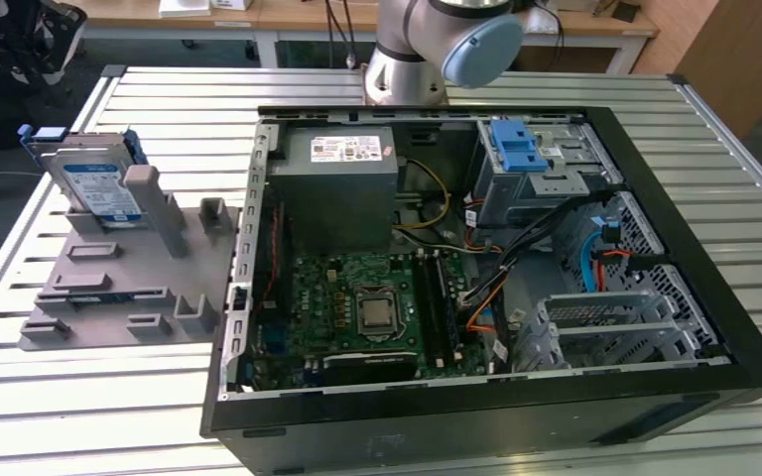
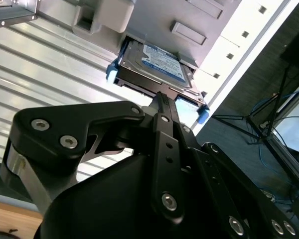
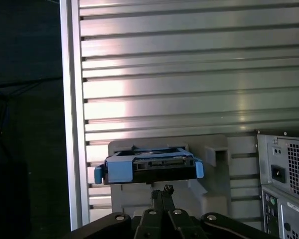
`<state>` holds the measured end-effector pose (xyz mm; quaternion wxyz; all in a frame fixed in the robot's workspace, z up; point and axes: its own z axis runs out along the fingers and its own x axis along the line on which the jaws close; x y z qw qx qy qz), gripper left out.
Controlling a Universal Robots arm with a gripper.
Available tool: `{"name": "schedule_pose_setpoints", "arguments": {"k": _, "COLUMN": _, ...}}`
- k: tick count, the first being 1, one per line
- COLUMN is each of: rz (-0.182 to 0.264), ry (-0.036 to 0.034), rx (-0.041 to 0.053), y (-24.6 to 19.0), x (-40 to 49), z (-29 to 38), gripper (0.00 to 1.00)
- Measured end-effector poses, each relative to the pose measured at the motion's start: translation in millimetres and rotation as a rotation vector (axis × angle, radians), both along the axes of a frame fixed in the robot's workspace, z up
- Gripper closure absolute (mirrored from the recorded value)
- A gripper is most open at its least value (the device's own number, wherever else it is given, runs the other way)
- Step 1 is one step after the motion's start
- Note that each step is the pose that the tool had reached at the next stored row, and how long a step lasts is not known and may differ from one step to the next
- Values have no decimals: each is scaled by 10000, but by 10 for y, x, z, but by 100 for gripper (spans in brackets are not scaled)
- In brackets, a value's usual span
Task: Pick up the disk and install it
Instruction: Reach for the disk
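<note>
The disk (image 1: 98,188), a silver hard drive with a white-and-blue label in a blue carrier, stands tilted in a slot of the grey holder plate (image 1: 103,283) at the exterior view's left. Both wrist views show the disk (image 2: 157,67) (image 3: 149,168) a short way ahead of my gripper (image 2: 159,99) (image 3: 162,191). The black fingers are pressed together with nothing between them, and they are apart from the disk.
An open black computer case (image 1: 698,258) lies on the slatted metal table (image 1: 116,397), with a grey power supply (image 1: 341,164), a motherboard (image 1: 368,307), a blue latch (image 1: 519,149) on the drive bay and a metal cage (image 1: 613,322). The table edge (image 3: 72,124) runs close beside the holder.
</note>
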<state>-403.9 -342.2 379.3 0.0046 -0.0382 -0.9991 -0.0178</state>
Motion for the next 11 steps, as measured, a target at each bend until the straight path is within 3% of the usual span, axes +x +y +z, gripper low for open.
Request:
{"name": "schedule_pose_setpoints", "arguments": {"k": 8, "rz": 1, "ry": 0, "rx": 0, "y": 41, "x": -187, "z": -10, "gripper": 89}}
{"name": "schedule_pose_setpoints", "arguments": {"k": 11, "rz": 1, "ry": 0, "rx": 0, "y": 46, "x": -217, "z": -11, "gripper": 89}}
